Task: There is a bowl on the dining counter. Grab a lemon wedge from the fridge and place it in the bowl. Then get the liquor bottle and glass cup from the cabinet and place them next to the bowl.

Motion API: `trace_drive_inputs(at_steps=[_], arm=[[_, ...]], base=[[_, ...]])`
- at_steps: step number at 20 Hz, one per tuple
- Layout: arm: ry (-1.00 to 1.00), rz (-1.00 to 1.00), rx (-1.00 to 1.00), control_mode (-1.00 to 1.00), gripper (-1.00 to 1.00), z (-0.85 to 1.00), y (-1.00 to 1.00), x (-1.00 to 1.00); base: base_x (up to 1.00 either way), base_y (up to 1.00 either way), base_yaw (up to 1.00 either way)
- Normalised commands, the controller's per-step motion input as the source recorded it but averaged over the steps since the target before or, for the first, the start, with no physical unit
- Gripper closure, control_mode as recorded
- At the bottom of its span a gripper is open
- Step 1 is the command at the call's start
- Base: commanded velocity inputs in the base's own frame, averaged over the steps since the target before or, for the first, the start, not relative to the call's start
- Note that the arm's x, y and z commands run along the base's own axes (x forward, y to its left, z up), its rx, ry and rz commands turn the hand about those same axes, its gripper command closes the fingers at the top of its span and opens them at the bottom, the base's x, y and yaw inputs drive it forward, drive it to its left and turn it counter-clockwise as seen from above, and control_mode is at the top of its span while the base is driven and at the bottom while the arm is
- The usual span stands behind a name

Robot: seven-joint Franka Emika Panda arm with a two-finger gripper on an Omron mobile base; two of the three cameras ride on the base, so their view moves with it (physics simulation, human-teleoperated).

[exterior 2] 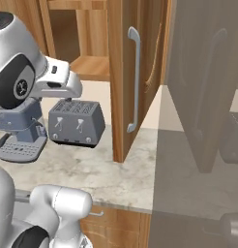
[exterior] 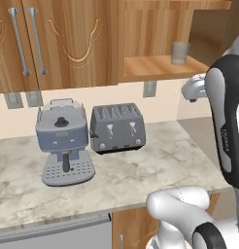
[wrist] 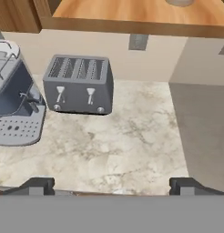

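Note:
A clear glass cup (exterior: 180, 52) stands on the lower shelf (exterior: 155, 67) of the open wooden cabinet, above the counter's right end. Its base shows at the top edge of the hand view as glass cup (wrist: 180, 2). My gripper (wrist: 111, 186) is open, its two dark fingertips (wrist: 36, 185) set wide apart with nothing between them. It hovers over the marble counter (wrist: 127, 145), below and in front of the shelf, looking down at a slant. My white hand (exterior 2: 60, 81) hangs in front of the shelf, to the right of the toaster.
A grey four-slot toaster (exterior: 116, 127) and a blue-grey coffee machine (exterior: 63, 141) stand on the counter against the wall. The open cabinet door (exterior 2: 133, 77) juts out to the right of the shelf. Closed cabinet doors (exterior: 48, 39) are on the left.

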Motion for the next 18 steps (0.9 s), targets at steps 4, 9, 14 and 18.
trace_drive_inputs(at_steps=[4, 9, 14, 18], arm=[[-0.20, 0.00, -0.03, -1.00, -1.00, 0.53, -0.13, 0.41], [-0.09, 0.00, -0.08, -1.00, -1.00, 0.25, 0.00, 0.58], [-0.03, 0.00, -0.13, -1.00, -1.00, 0.13, -0.01, 0.64], [-0.03, 0.00, -0.13, -1.00, -1.00, 0.10, -0.08, 0.57]], base=[[0.00, 0.00, 0.00], [0.00, 0.00, 0.00], [0.00, 0.00, 0.00], [0.00, 0.00, 0.00]])
